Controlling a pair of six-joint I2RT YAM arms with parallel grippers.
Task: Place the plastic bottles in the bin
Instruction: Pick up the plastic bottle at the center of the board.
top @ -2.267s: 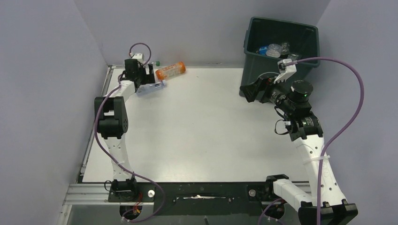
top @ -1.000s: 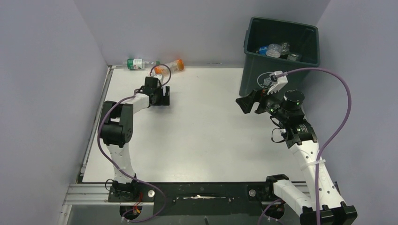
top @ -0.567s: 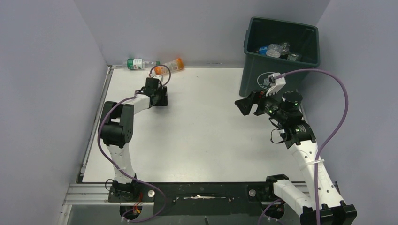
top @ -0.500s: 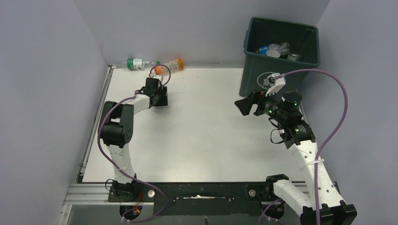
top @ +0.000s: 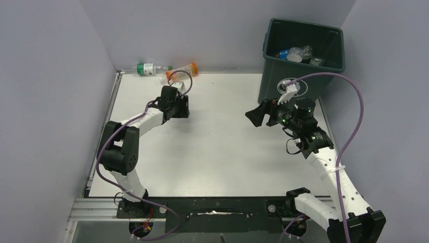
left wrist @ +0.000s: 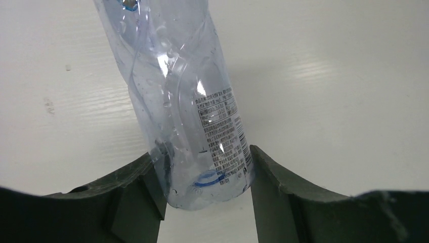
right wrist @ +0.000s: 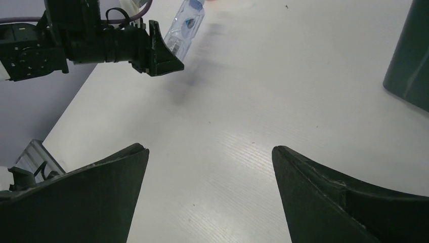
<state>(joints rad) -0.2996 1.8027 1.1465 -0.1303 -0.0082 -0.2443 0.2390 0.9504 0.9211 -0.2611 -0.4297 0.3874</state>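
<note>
My left gripper (left wrist: 202, 156) is shut on the base end of a clear plastic bottle (left wrist: 177, 91) with a printed label, just above the white table. The right wrist view shows that bottle (right wrist: 185, 26) sticking out beyond the left gripper (right wrist: 161, 54). From above, the left gripper (top: 179, 107) sits at the table's back left. An orange bottle (top: 186, 70) and a green-labelled bottle (top: 146, 69) lie by the back wall. The dark green bin (top: 273, 81) stands at the back right with several bottles (top: 296, 52) inside. My right gripper (top: 254, 115) is open and holds nothing, left of the bin.
Grey walls close in the table (top: 222, 152) on the left, back and right. The bin's wall (right wrist: 411, 61) shows at the right edge of the right wrist view. Purple cables loop over both arms.
The left gripper has shut on the clear bottle and carried it a little right, toward the table's middle. The right gripper has drifted left, away from the bin, still open.
</note>
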